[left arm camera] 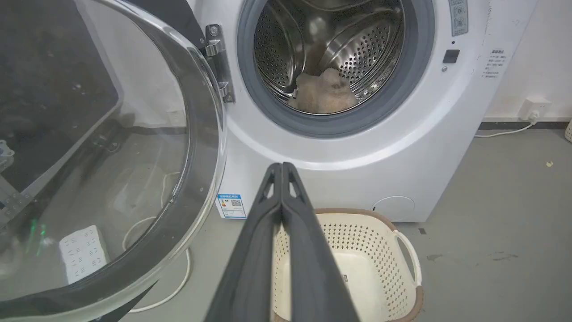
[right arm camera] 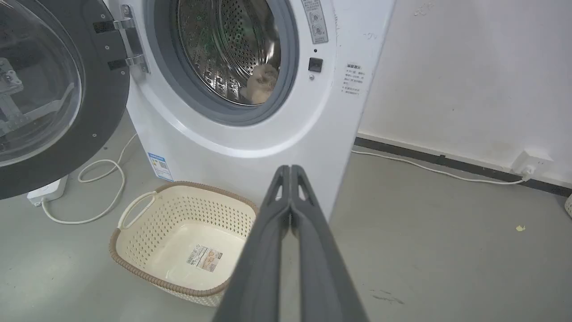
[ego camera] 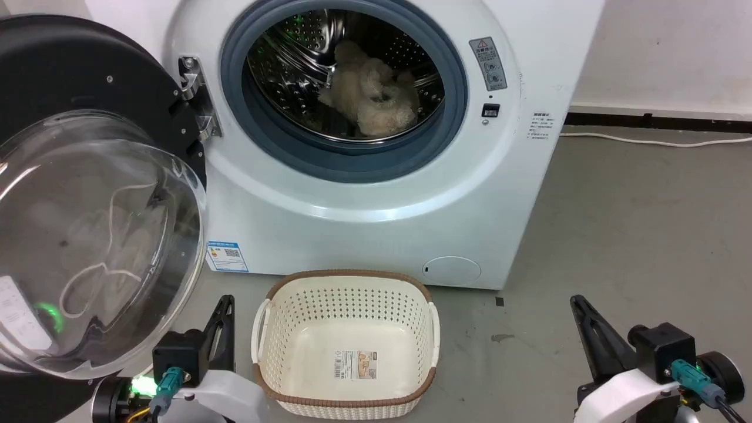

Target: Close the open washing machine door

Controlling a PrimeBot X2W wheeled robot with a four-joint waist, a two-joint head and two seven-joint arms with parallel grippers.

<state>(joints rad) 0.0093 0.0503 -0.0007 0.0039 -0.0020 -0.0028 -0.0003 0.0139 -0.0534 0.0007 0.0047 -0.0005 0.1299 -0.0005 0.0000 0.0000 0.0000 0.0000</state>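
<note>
The washing machine door (ego camera: 88, 235) stands swung wide open at the left, its black ring and bulging clear glass bowl facing me, hinged at a metal bracket (ego camera: 197, 97). The same door (left arm camera: 98, 170) takes up the left half of the left wrist view, and the door (right arm camera: 53, 89) sits at the upper left of the right wrist view. The grey-rimmed drum opening (ego camera: 343, 88) holds a beige fluffy item (ego camera: 370, 94). My left gripper (ego camera: 226, 302) is low, just right of the door's glass, fingers together and shut on nothing. My right gripper (ego camera: 577, 302) is shut too, far right over bare floor.
An empty cream laundry basket (ego camera: 346, 341) with a brown rim stands on the grey floor before the machine, between my grippers. A white cable (right arm camera: 98, 188) and power strip (right arm camera: 47, 190) lie under the door. Another cable (ego camera: 652, 141) runs along the right wall.
</note>
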